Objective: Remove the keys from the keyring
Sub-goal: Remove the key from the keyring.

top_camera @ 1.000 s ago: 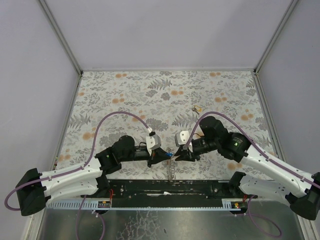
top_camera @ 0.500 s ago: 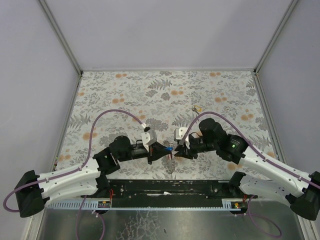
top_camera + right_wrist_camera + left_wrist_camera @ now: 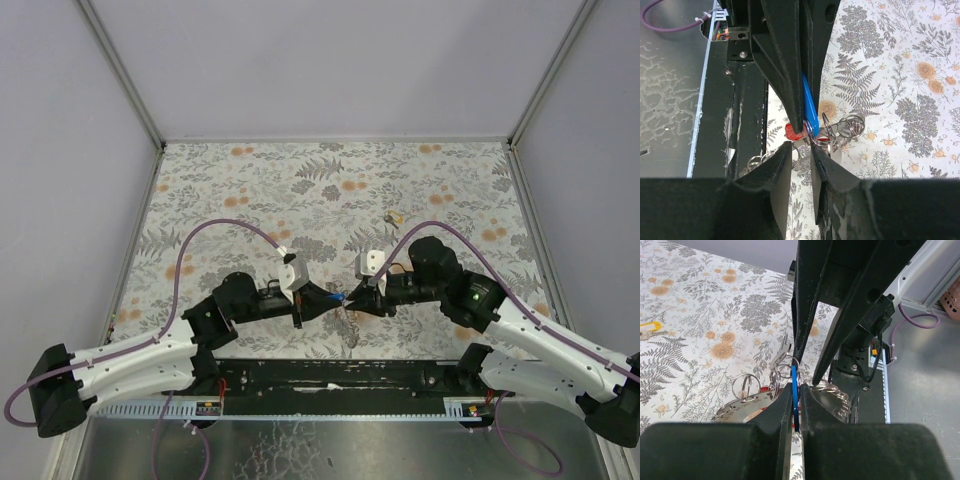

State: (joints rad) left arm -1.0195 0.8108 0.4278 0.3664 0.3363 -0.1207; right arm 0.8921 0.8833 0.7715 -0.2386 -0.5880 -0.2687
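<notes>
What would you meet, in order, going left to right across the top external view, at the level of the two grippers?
left arm → left gripper → blue key → right gripper → right arm

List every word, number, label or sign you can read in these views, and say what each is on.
No readable text in any view.
The blue key tag: plain, no print visible.
The yellow key tag: too small to tell.
The small coloured parts on the base rail: too small to read.
</notes>
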